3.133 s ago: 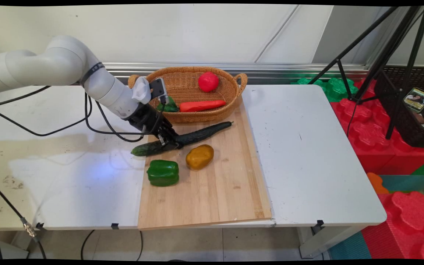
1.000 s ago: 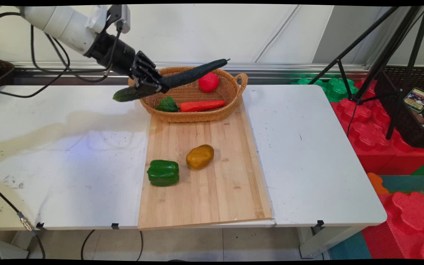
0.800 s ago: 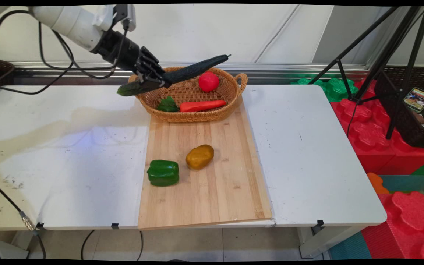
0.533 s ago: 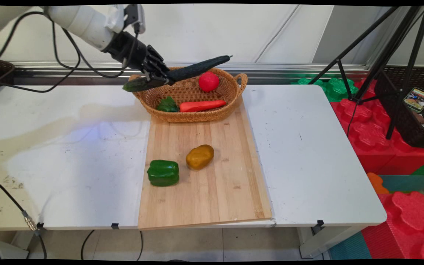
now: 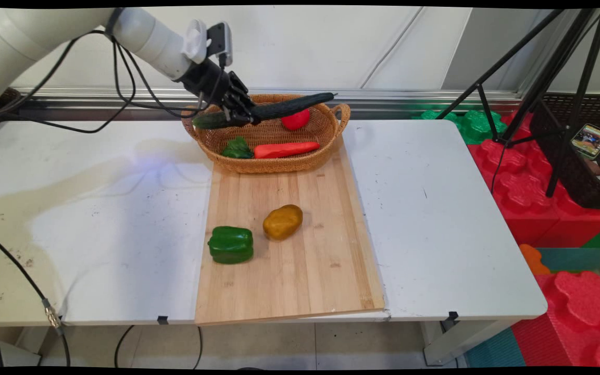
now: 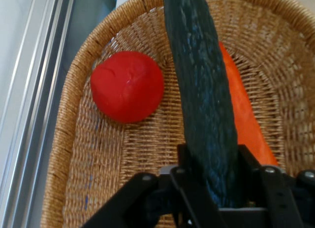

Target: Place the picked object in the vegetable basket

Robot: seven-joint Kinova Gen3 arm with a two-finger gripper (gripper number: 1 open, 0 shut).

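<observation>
My gripper (image 5: 241, 115) is shut on a long dark green cucumber (image 5: 279, 110), held nearly level in the air above the wicker basket (image 5: 326, 140). In the hand view the cucumber (image 6: 202, 100) runs upward from between my fingers (image 6: 246, 161). Below it in the basket (image 6: 88, 154) lie a red tomato (image 6: 127, 86) and an orange carrot (image 6: 243, 119). The main view shows the tomato (image 5: 296, 120) partly behind the cucumber, the carrot (image 5: 285, 149), and a small green vegetable (image 5: 236, 148).
A wooden cutting board (image 5: 289, 260) lies in front of the basket with a green bell pepper (image 5: 230, 244) and a brownish-yellow potato (image 5: 282, 221) on it. Tripod legs (image 5: 534, 78) and red foam blocks (image 5: 529, 172) stand past the table's right edge.
The cucumber was lifted off the cutting board and carried up and back. Over the last second it moved over the basket, dropped lower and levelled out.
</observation>
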